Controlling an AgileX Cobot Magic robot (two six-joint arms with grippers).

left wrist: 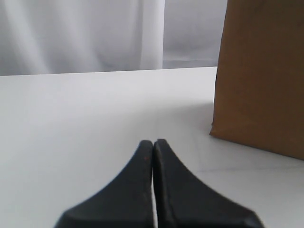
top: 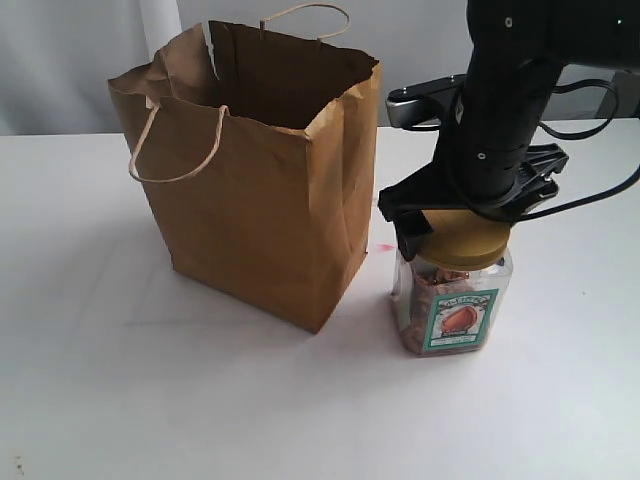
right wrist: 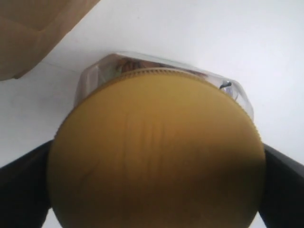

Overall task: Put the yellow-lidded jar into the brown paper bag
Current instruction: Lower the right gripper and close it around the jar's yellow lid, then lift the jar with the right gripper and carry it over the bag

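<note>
White table [top: 90, 400]: my right gripper [top: 465, 228] clamps the yellow-lidded jar [top: 455, 310], four o'clock from the brown paper bag [top: 260, 220]; left gripper [left wrist: 153, 145] pressed closed.

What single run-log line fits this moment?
right claw: grips lid of yellow-lidded jar | jar: standing on table beside brown paper bag | left claw: shut, empty

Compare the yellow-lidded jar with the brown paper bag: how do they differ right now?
The brown paper bag is far taller than the yellow-lidded jar. The bag gapes open at the top; the jar is closed by its lid. The bag is opaque creased paper; the jar is clear, showing brown contents. The bag stands free; the right gripper has its jaws around the jar's lid. Both stand upright on the white table.
</note>
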